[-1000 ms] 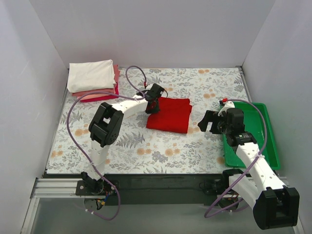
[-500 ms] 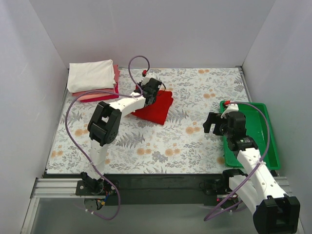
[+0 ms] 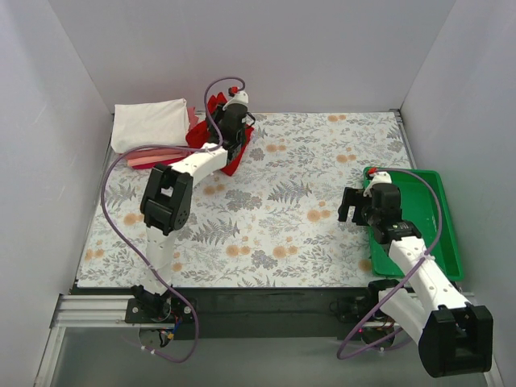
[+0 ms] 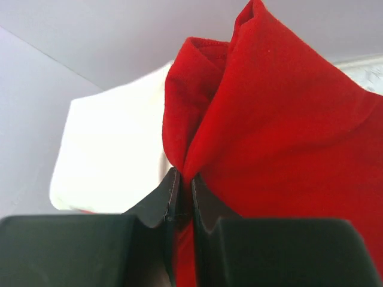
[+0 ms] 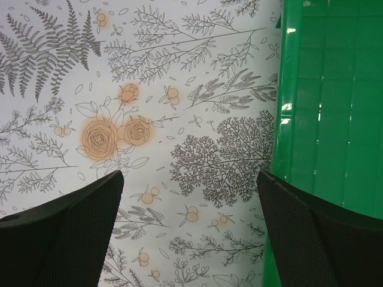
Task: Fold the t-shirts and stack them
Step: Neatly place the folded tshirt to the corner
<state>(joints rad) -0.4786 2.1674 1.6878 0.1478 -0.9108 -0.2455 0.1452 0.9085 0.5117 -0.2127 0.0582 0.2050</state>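
My left gripper (image 3: pixel 226 135) is shut on the bright red t-shirt (image 3: pixel 211 121), folded, and holds it off the table at the back left, right beside the stack. In the left wrist view the red t-shirt (image 4: pixel 281 137) is pinched between the black fingers (image 4: pixel 160 200). The stack has a white t-shirt (image 3: pixel 150 124) on top, a salmon pink one (image 3: pixel 157 155) under it and a crimson edge (image 3: pixel 165 162) at the bottom. The white t-shirt (image 4: pixel 114 149) also shows behind the red cloth. My right gripper (image 3: pixel 350 204) is open and empty, low over the table next to the tray.
A green plastic tray (image 3: pixel 439 211) lies at the right edge, its rim (image 5: pixel 286 113) close to my right fingers. The floral table cover (image 3: pixel 298 193) spans the middle. White walls close the back and both sides.
My left gripper has carried the red t-shirt from the table's middle to the back left, up beside the stack. My right arm has drawn back slightly toward the tray.
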